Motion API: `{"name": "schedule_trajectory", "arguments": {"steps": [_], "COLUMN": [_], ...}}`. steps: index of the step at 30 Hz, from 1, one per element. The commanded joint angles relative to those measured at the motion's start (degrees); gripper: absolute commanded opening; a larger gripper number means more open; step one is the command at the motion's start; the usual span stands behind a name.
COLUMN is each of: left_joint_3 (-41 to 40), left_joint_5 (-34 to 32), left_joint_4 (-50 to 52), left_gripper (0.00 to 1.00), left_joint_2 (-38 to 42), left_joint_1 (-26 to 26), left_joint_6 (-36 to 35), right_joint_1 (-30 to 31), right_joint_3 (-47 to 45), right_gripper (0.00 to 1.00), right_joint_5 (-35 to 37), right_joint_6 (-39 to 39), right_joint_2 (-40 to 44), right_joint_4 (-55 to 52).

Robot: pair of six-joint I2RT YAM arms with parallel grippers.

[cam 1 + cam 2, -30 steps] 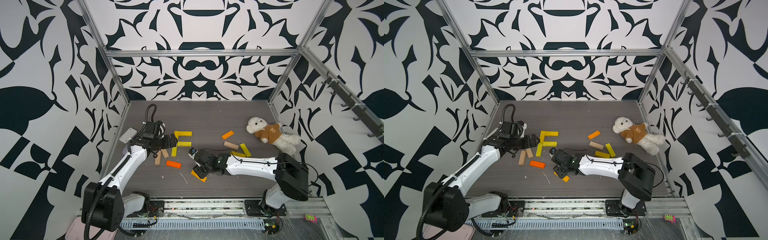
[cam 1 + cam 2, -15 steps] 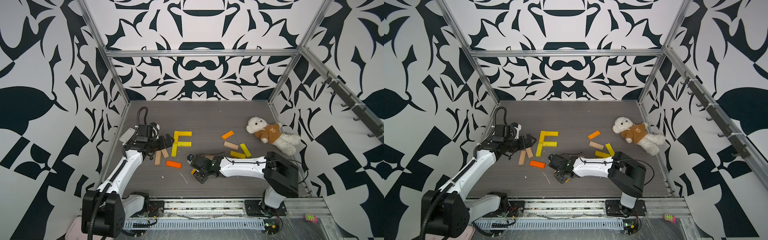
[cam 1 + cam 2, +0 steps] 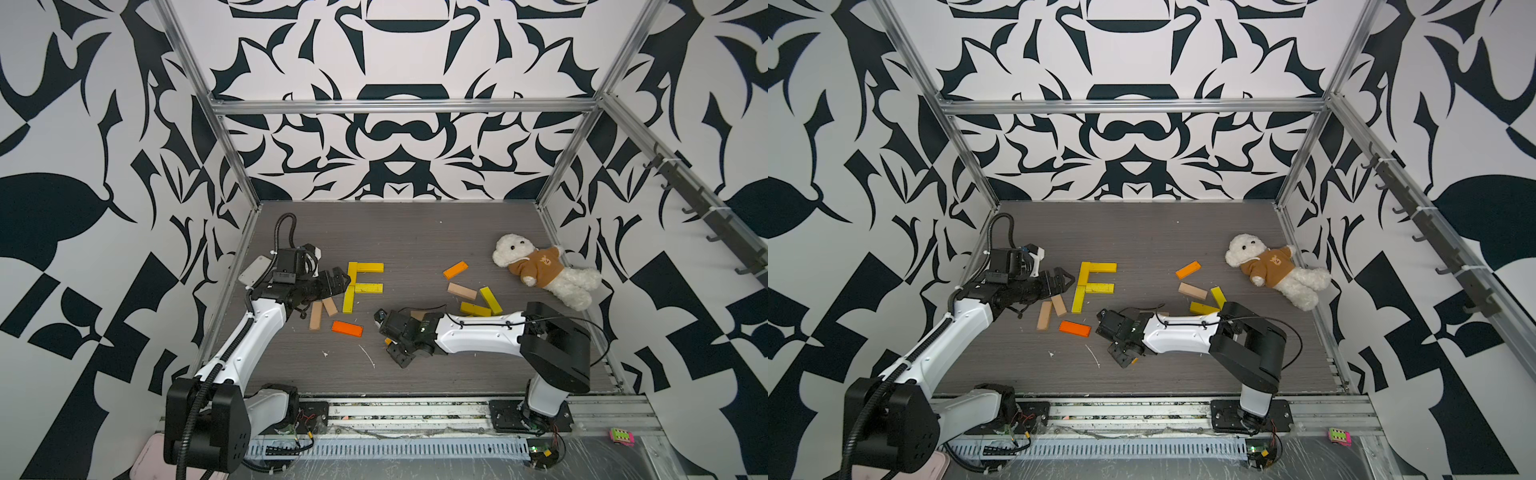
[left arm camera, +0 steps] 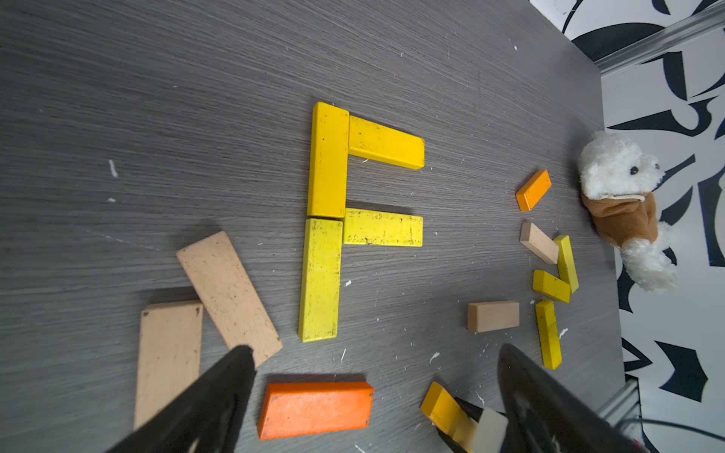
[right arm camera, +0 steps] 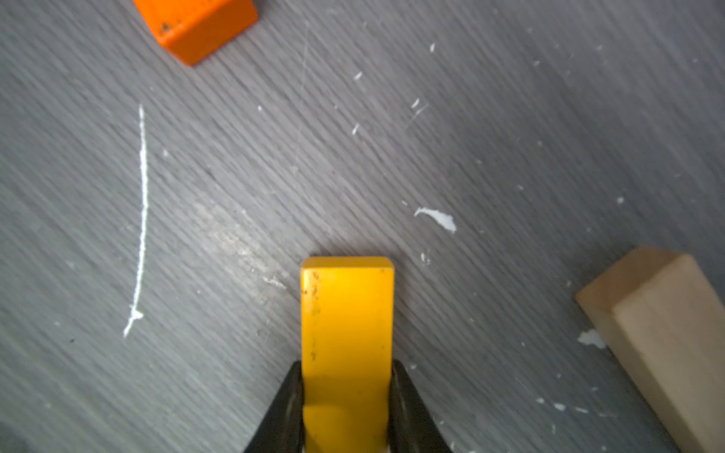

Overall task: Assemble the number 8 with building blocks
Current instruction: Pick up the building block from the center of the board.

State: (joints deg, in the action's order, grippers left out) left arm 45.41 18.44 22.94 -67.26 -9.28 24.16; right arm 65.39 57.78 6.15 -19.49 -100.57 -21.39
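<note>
The amber-yellow flat wooden block is sitting low near the front of the grey table because I am clenching the right gripper on its sides, probably to carry it to the yellow four-plank figure, where the left gripper is hovering open.

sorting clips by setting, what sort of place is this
Most likely a robotics lab test cell: a left arm and right arm mounted on a front rail, an aluminium frame with black-and-white patterned walls enclosing a grey tabletop, with wooden blocks and a plush bear on it.
</note>
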Motion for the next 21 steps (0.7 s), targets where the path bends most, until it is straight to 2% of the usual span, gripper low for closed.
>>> {"name": "schedule_trajectory", "arguments": {"steps": [1, 7, 13, 21], "left_joint_3": [0.11, 1.33, 2.68, 3.08], "left_joint_5": [2.61, 1.49, 0.19, 3.14], "left_joint_4": [-0.53, -1.23, -2.78, -9.76], "left_gripper": [0.99, 0.99, 0.99, 0.99], "left_joint_2": [0.04, 0.3, -2.53, -9.03], "left_joint_1": [0.17, 0.14, 0.19, 0.16], "left_joint_6": [-0.41, 0.85, 2.82, 5.9], "right_joint_1": [-0.35, -4.56, -9.54, -17.2], "right_joint_3": [1.83, 2.78, 7.1, 13.62], "right_gripper": [0.28, 0.23, 0.23, 0.23], "right_joint_5": [4.06, 8.63, 10.8, 7.08], "right_joint_6": [-3.3, -11.48, -14.56, -17.23], "right_joint_2": [2.82, 4.66, 3.36, -1.62], "right_joint_4": [0.79, 1.89, 1.45, 2.51]}}
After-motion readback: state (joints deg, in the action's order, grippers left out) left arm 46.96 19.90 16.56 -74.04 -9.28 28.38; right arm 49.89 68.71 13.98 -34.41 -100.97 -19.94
